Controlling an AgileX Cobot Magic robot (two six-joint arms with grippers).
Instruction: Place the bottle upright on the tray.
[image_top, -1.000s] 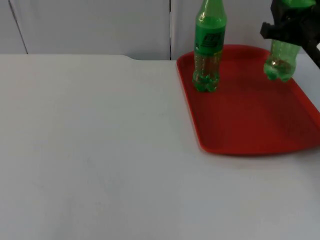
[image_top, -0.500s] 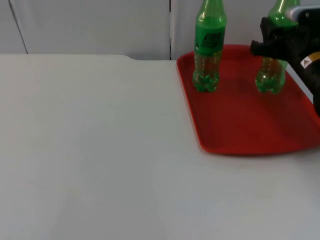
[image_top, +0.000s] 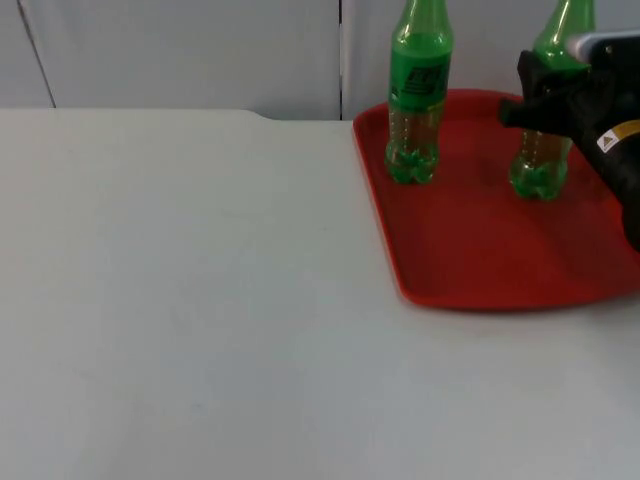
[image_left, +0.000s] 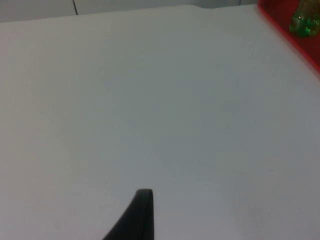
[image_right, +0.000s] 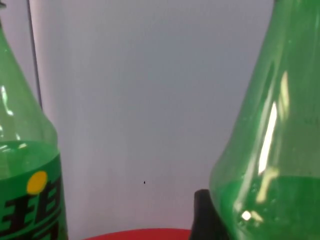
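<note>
Two green bottles stood upright on the red tray (image_top: 480, 255), which lay on the white table (image_top: 180, 300) at about 2 o'clock in the top view. Nearer the camera, the table lay bare in front of the waiting left gripper (image_left: 137, 220); whether its claw was apart or together, I could not tell. On the tray's 3 o'clock side, the right gripper (image_top: 535, 100) was clamped on the bottle (image_top: 540, 165), whose base rested on the tray. Toward 9 o'clock, well apart from it, stood the labelled bottle (image_top: 415, 90), with the grey wall (image_top: 180, 50) behind.
</note>
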